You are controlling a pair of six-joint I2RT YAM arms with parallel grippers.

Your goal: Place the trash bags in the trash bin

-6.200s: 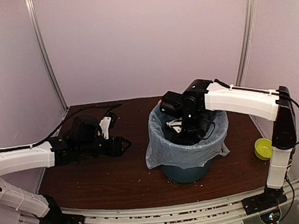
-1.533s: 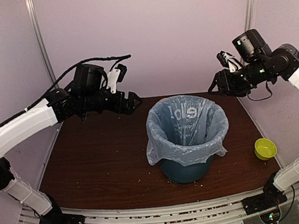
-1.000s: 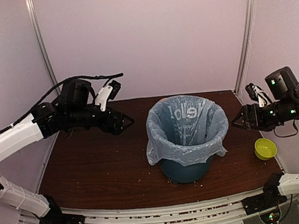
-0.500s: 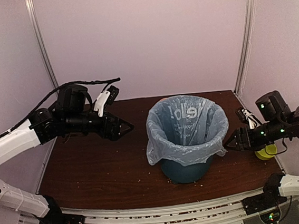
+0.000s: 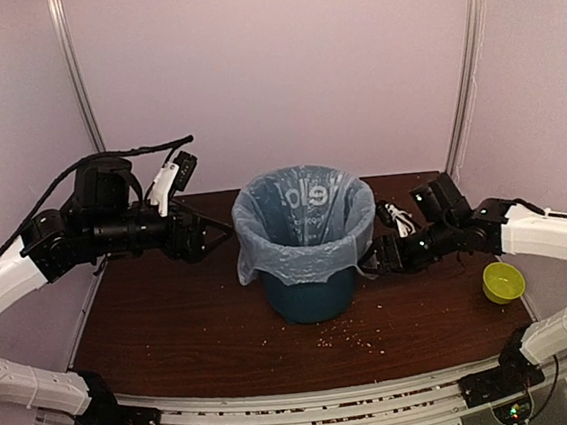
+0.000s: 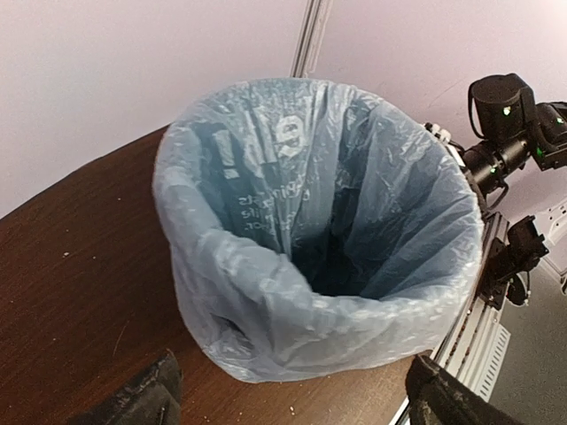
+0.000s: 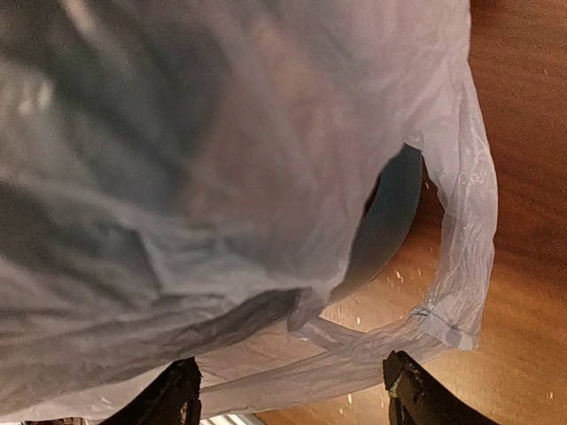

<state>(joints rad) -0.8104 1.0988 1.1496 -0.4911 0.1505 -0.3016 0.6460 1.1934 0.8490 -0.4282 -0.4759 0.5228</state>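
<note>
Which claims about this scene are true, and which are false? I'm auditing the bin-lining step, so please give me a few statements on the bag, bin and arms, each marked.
1. The trash bag lines the trash bin, with its edge folded over the rim. True.
2. The lime-green bowl sits inside the bin. False: it stands on the table, to the right of the bin.
3. The left arm's fingers grip the bag. False: they are spread open and clear of the bag, to the left of the bin.
4. The right arm's fingers are open, close to the bag's overhang on the bin's right side. True.
</note>
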